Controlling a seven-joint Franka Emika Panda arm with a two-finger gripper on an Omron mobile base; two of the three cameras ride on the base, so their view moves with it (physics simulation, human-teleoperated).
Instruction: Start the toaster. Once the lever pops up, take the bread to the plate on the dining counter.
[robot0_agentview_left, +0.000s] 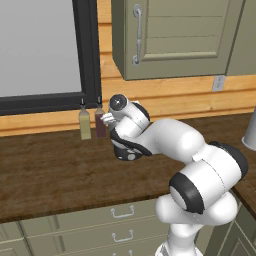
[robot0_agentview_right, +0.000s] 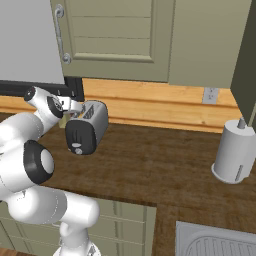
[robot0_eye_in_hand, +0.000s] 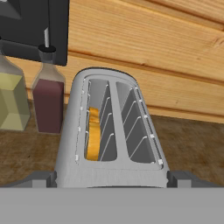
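The silver toaster (robot0_agentview_right: 92, 122) stands on the dark wood worktop (robot0_agentview_right: 150, 165) by the wall, its black end panel (robot0_agentview_right: 79, 136) and grey dial (robot0_agentview_right: 77, 149) turned toward the front. I cannot make out the lever on that panel. The bread (robot0_eye_in_hand: 93, 133) sits deep in the left slot of the toaster (robot0_eye_in_hand: 111, 131), with its yellow-tan edge showing. My gripper (robot0_eye_in_hand: 111, 180) is open, hanging just above the toaster's near end with a fingertip (robot0_eye_in_hand: 40, 178) on either side, touching nothing. From the right base camera the gripper (robot0_agentview_right: 74, 107) is at the toaster's top left. The plate and dining counter are out of view.
Two bottles, one yellowish (robot0_agentview_left: 85, 125) and one dark red (robot0_agentview_left: 100, 124), stand against the wall just left of the toaster. A grey canister (robot0_agentview_right: 234, 152) sits to the right, with a sink (robot0_agentview_right: 215, 244) at the front right. Wall cabinets (robot0_agentview_right: 130, 35) hang overhead.
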